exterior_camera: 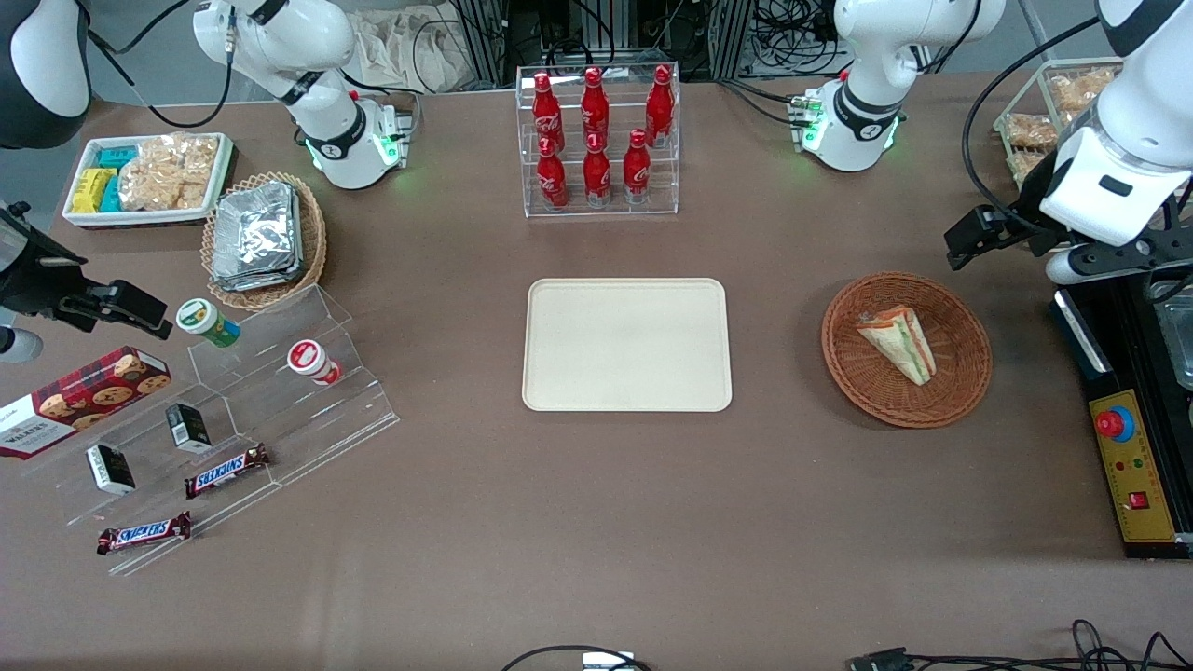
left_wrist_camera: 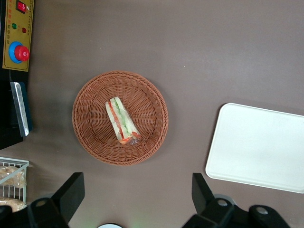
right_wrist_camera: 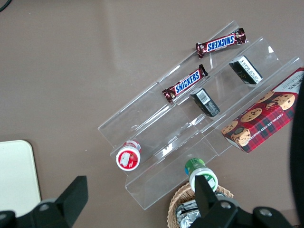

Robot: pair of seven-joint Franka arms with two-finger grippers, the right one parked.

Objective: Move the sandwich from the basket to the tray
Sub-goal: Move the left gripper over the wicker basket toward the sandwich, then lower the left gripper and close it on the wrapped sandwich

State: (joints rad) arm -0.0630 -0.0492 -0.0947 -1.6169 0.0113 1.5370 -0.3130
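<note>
The sandwich [exterior_camera: 899, 343] [left_wrist_camera: 122, 120], a pale wedge with green, red and orange layers, lies in the round reddish-brown wicker basket [exterior_camera: 867, 382] [left_wrist_camera: 92, 128] toward the working arm's end of the table. The cream tray [exterior_camera: 626, 345] [left_wrist_camera: 259, 145] [right_wrist_camera: 14, 175] lies flat at the table's middle, beside the basket, with nothing on it. My gripper [exterior_camera: 969, 244] [left_wrist_camera: 137, 190] hangs high above the table, farther from the front camera than the basket and off to its side. It is open, its black fingers [left_wrist_camera: 71, 190] wide apart with bare tabletop between them.
A clear rack of red cola bottles [exterior_camera: 596, 140] stands farther back than the tray. A control box with a red button [exterior_camera: 1132, 466] [left_wrist_camera: 18, 33] and a wire basket of snack packs [exterior_camera: 1053, 116] sit by the working arm. An acrylic stand [exterior_camera: 270, 401] and a foil-packet basket [exterior_camera: 261, 238] lie toward the parked arm.
</note>
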